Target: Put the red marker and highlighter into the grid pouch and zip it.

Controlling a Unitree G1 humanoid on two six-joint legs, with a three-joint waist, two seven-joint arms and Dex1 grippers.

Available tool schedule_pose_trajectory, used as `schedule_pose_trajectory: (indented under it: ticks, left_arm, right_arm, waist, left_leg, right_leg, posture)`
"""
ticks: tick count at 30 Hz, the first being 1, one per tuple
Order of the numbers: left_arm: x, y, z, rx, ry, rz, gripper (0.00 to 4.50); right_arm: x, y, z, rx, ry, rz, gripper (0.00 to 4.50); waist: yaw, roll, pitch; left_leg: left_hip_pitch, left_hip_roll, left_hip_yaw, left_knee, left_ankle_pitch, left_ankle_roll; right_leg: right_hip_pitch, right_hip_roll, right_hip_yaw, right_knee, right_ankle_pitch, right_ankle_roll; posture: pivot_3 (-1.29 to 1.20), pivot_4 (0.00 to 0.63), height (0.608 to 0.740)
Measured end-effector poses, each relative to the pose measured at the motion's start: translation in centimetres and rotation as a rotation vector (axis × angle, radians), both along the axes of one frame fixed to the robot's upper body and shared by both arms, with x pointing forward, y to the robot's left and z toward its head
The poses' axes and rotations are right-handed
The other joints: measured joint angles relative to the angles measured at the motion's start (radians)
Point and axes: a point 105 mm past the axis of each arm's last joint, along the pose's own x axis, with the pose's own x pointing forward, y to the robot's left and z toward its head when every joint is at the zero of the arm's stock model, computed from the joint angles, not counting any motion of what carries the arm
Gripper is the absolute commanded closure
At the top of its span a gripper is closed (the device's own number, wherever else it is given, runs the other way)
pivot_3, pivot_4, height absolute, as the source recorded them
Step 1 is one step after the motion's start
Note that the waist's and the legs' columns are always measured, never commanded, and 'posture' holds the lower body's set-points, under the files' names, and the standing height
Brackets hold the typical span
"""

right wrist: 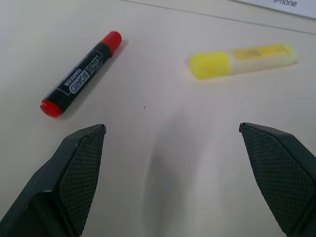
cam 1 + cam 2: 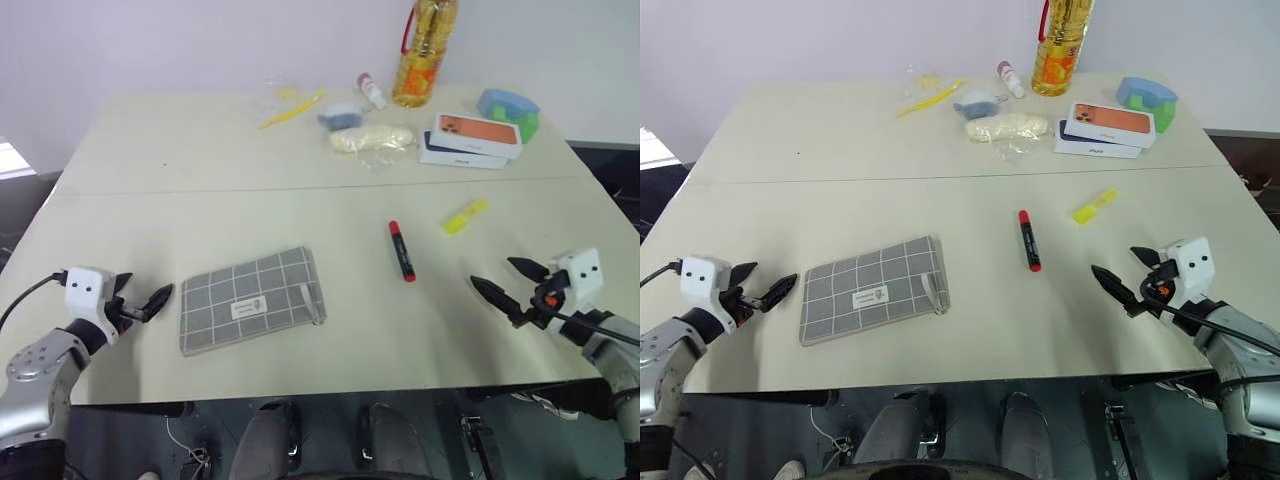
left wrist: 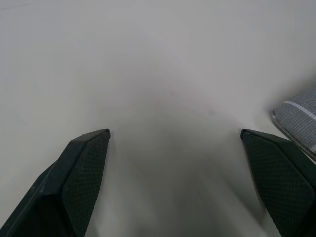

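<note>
The grey grid pouch (image 2: 252, 300) lies flat on the table near its front, left of centre, with its white label facing up. The red marker (image 2: 401, 250) lies to the right of the pouch, and the yellow highlighter (image 2: 465, 216) lies further right and a little farther back. My left gripper (image 2: 145, 291) hovers open just left of the pouch; a corner of the pouch (image 3: 298, 116) shows beside one finger. My right gripper (image 2: 495, 273) is open near the front right, pointing toward the marker (image 1: 81, 74) and the highlighter (image 1: 242, 60), touching neither.
Along the back of the table stand an oil bottle (image 2: 425, 50), stacked phone boxes (image 2: 470, 140), a blue and green object (image 2: 508, 108), a small red-capped white bottle (image 2: 371, 90), a pale bagged item (image 2: 372, 138) and a thin yellow stick (image 2: 290, 108).
</note>
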Motion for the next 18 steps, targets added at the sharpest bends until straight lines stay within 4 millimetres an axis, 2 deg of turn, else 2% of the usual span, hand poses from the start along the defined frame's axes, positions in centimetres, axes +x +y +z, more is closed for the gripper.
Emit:
schedule_pose_trajectory:
  ticks: [5,11,18]
  left_arm:
    - [0.0,-0.1,0.0,-0.002,-0.007,0.013,0.03]
    - [-0.3,-0.2,-0.1,-0.009,-0.014,0.030,0.03]
    - [-0.9,-1.2,-0.4,-0.027,-0.042,0.032,0.03]
  right_arm:
    - [0.5,0.4,-0.3,-0.001,0.009,0.011,0.00]
    - [2.2,1.7,1.1,0.013,-0.046,0.022,0.00]
    - [3.5,7.1,1.4,0.064,-0.058,0.159,0.00]
  waist:
    - [-0.001,0.000,0.000]
    - [-0.002,0.000,0.000]
    - [0.000,0.000,0.000]
  left_leg:
    - [0.000,0.000,0.000,0.000,0.000,0.000]
    - [0.000,0.000,0.000,0.000,0.000,0.000]
    - [-0.001,0.000,0.000,-0.001,0.000,0.000]
  right_leg:
    - [0.000,0.000,0.000,0.000,0.000,0.000]
    - [-0.001,0.000,0.000,0.000,0.000,0.000]
    - [-0.001,0.000,0.000,0.000,0.000,0.000]
  posture:
    - [0.00,0.150,0.740]
    - [0.00,0.150,0.740]
    - [0.00,0.150,0.740]
